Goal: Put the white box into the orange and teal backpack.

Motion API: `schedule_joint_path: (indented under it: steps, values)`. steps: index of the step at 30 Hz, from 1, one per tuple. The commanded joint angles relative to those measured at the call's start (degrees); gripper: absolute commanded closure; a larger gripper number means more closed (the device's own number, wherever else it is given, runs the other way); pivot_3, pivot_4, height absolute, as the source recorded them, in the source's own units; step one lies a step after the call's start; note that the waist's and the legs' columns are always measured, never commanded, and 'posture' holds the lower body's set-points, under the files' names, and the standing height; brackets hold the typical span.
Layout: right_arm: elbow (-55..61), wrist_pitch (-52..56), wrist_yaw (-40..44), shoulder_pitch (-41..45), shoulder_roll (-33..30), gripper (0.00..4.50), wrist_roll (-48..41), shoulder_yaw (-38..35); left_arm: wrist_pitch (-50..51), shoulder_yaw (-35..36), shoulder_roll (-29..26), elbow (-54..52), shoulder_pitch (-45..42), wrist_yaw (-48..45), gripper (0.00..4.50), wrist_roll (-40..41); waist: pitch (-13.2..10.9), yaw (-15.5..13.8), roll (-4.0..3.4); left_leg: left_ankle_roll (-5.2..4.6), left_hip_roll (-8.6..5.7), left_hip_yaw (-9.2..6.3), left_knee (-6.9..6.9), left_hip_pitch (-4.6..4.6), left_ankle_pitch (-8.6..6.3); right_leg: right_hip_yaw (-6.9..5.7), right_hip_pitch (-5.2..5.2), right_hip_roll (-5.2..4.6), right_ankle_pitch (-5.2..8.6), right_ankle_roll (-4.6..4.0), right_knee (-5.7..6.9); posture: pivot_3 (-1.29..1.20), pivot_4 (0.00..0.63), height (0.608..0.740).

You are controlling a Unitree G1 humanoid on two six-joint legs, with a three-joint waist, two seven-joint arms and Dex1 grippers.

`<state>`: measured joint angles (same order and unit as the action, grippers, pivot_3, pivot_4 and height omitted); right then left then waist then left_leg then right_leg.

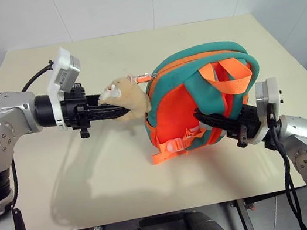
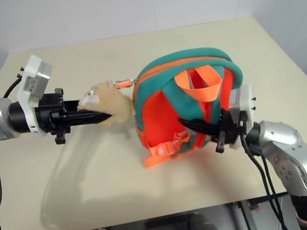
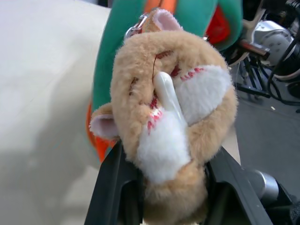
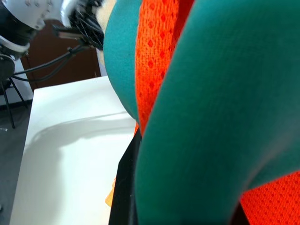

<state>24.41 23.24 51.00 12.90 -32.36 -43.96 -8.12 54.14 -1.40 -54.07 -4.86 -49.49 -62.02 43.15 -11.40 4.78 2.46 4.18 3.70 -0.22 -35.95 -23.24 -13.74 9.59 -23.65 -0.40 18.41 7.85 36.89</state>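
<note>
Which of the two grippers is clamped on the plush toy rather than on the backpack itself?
The left gripper: its fingers squeeze the tan plush toy hanging off the backpack. The right gripper is shut on a teal strap.

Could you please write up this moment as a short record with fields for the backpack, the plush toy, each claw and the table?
backpack: orange and teal backpack, standing on the table between both claws
plush toy: tan plush toy, clipped to the backpack's side near the zipper
left claw: left claw shut on the plush toy, arm reaching in level
right claw: right claw shut on a teal strap at the backpack's back
table: beige table, bare around the backpack
white box: not seen
</note>
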Motion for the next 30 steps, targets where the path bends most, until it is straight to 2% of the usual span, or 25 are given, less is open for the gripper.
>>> schedule_joint_path:
  steps: [1, 14, 25, 30]
  values:
    - [2.6, 0.1, -0.2, -0.3, -0.5, 4.5, -1.9, -1.9, -2.5, -0.6, -1.3, 2.8, -0.7, -3.1, 3.65, -3.3, 0.0, 0.0, 0.0, 0.0, 0.0, 0.01, 0.0, 0.0, 0.0, 0.0, 0.0, 0.0, 0.0, 0.0, 0.0, 0.0, 0.15, 0.74]
    - [3.1, 1.1, -0.4, -0.1, -0.6, 4.5, -2.0, -1.3, -5.7, -7.6, 0.6, 5.7, 5.1, -8.0, 3.65, -10.9, 0.0, 0.0, 0.0, -0.01, 0.01, 0.01, -0.05, 0.0, -0.01, 0.01, 0.0, 0.0, 0.03, 0.01, 0.06, 0.0, 0.15, 0.74]
    - [2.5, 1.4, 0.0, 0.4, -1.0, 4.5, -1.8, -1.3, -12.1, -16.9, 5.3, 10.9, 5.2, -10.9, 3.65, -21.5, 0.0, -0.1, 0.0, -0.01, 0.0, 0.01, -0.07, -0.02, -0.01, 0.01, 0.01, 0.0, 0.02, 0.02, 0.05, 0.0, 0.15, 0.74]
    - [2.9, 2.3, -0.6, 0.4, -1.7, 4.5, -1.3, -1.2, -13.5, -16.6, 7.4, 12.3, 5.7, -9.8, 3.65, -23.6, 0.0, -0.1, 0.0, -0.02, 0.01, 0.01, -0.06, -0.01, -0.02, 0.01, 0.01, 0.0, 0.03, 0.01, 0.06, 0.0, 0.15, 0.74]
